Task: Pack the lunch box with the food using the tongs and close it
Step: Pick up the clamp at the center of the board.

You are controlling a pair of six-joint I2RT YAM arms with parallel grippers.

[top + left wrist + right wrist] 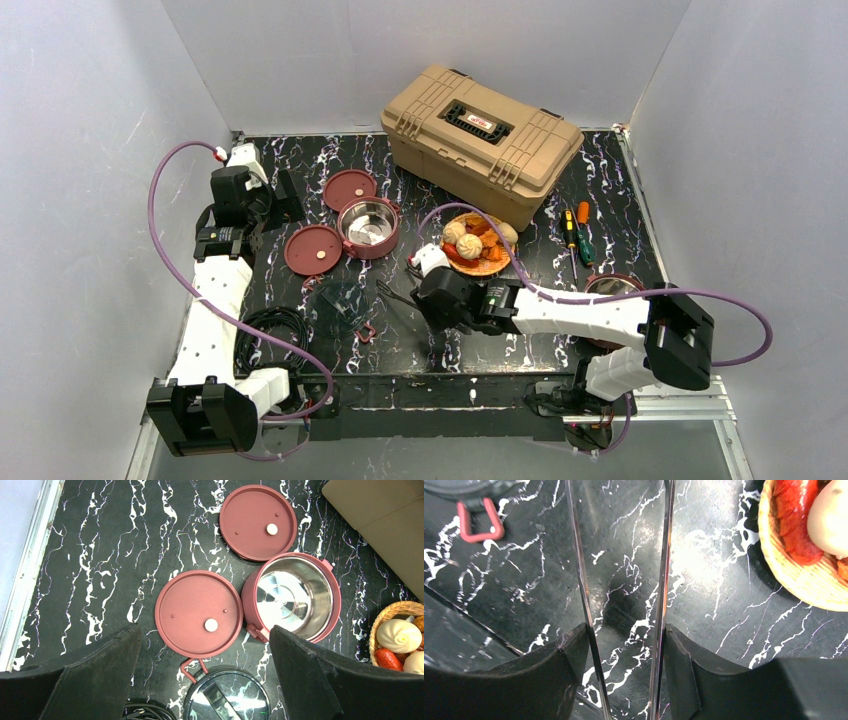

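Nearest the arm bases, the right pincer [624,635] sits low over the black white-veined marble table [300,165]. It has narrowed onto the long thin dark metal tongs [666,555], w/ one pad against each slim arm from outside, V-joint toward the wrist and tips pointing away; can't tell if the tongs are off the table yet. Main risk: the arms are thin & slick, so w/ an uneven squeeze they could twist or slide btwn the pads on the lift, and too hard a squeeze shuts the tips before they reach anything. A dark round piece w/ a maroon wire loop [479,522] lies near the tongs and could snag. Further out, the small beige buns & orange-red chunks of food [470,240] are heaped on the flat orange woven plate [794,582]. The buns are round, so prob. roll off if the tips hit the rim or nip off-centre, and the purple cable [768,338] arcs right over the plate. The round maroon steel-lined lunch box bowl [249,605] stands open & empty left of the plate, w/ two flat maroon lids [195,612] beside it; it looks light, so a bump could shove it. The left pincer [204,630] hangs above the lids, jaws wide, holding nothing. Farthest is the big tan toolbox [480,135], not in the way.
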